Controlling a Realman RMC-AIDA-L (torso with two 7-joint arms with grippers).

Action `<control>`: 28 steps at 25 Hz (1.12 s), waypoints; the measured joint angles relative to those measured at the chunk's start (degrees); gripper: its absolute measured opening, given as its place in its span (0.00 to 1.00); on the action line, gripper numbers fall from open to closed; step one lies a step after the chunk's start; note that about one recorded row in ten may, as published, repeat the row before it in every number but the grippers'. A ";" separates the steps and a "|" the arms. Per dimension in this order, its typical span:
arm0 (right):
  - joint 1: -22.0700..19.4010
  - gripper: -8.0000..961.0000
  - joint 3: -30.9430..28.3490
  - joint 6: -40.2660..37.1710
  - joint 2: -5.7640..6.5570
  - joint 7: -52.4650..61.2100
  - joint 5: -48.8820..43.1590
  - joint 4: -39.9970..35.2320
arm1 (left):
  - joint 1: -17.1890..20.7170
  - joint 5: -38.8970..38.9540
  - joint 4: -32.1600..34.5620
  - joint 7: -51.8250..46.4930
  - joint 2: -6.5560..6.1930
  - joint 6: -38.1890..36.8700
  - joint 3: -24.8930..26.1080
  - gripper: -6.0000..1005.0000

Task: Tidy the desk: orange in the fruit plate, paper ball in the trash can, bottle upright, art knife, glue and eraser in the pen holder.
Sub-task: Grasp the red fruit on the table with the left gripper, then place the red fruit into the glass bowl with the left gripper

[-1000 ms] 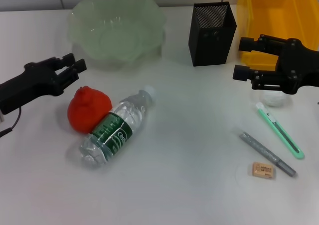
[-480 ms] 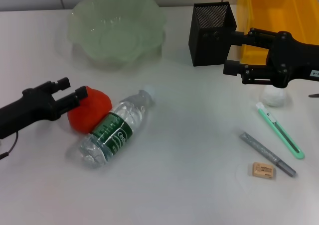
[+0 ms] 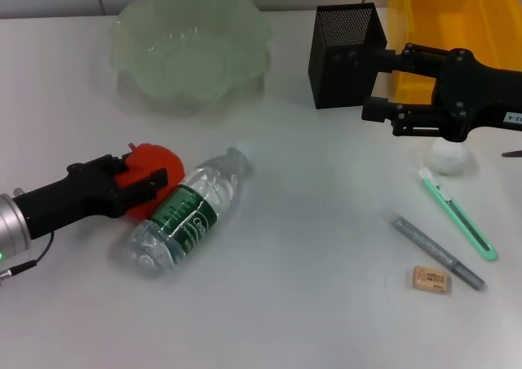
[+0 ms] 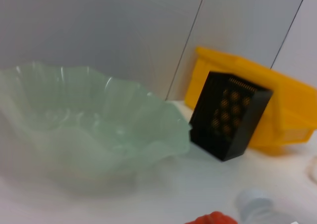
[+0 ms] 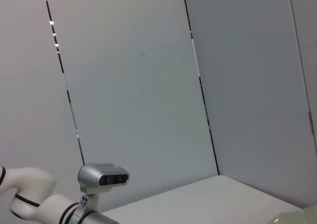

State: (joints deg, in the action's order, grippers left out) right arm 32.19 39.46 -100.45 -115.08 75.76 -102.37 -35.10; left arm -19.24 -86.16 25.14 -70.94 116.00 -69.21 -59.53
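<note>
I had the left gripper spread open around the round, firm red-orange fruit at nine o'clock, best squeezed across its middle, while the right gripper hung open.

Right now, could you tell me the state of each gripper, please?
Left gripper: open, fingers either side of the orange, not yet closed on it.
Right gripper: open, empty, hovering beside the pen holder.
</note>
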 joint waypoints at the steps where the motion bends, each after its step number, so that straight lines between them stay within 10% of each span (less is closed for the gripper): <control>1: -0.07 0.85 0.00 0.00 -0.01 0.00 -0.01 0.02 | -0.12 -0.18 0.01 0.05 0.19 0.86 0.06 0.67; 11: -0.45 0.85 -0.32 0.00 -0.04 0.00 -0.03 -0.03 | -1.12 -1.32 0.38 0.41 1.46 5.66 -0.28 0.65; 21: -0.49 0.85 -0.46 -0.01 0.28 -0.02 -0.03 -0.03 | -1.26 -1.31 1.86 0.32 1.42 5.80 -1.59 0.43; 28: -0.55 0.85 -0.45 0.22 0.27 -0.06 0.25 -0.26 | -2.11 -1.15 5.56 0.01 2.20 0.14 4.78 0.39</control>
State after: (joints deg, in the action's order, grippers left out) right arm 31.64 39.02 -100.23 -114.81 75.69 -102.12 -35.37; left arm -21.35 -87.31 30.70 -70.93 118.20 -69.08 -54.75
